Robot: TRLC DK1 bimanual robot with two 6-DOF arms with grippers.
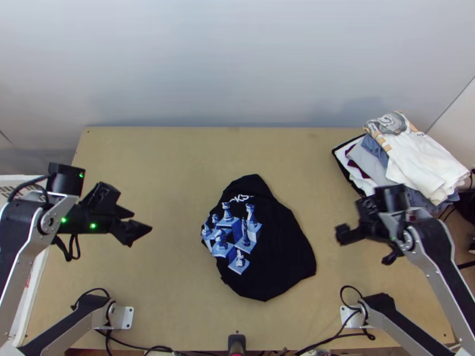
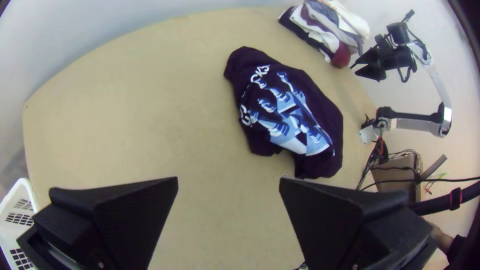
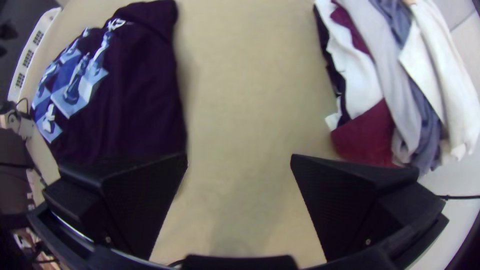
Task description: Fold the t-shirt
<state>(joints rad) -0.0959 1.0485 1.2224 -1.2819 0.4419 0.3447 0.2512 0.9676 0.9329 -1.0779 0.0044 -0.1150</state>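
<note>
T-shirt (image 1: 276, 255), top view: lay loosely bunched near the middle of the table (image 1: 166, 285), print (image 1: 237, 237) toward nine o'clock; probably light, limp, quick to crease.
Left gripper (image 1: 142, 220), top view: stood at nine o'clock from it.
Right gripper (image 1: 364, 247), top view: stood at three o'clock.
Loose corner (image 2: 261, 146), left wrist view: looked pinchable; left gripper's fingers spread, empty.
Plain flank (image 3: 155, 100), right wrist view: seemed the surer hold, layers together; right gripper also gaped, empty.

Top view: high, near edge, steep down over surface (image 1: 160, 296). Left wrist view: from left, facing right, farther off. Right wrist view: closer, downward, right side. Both share t-shirt (image 1: 282, 252), clothes pile (image 1: 418, 163).
</note>
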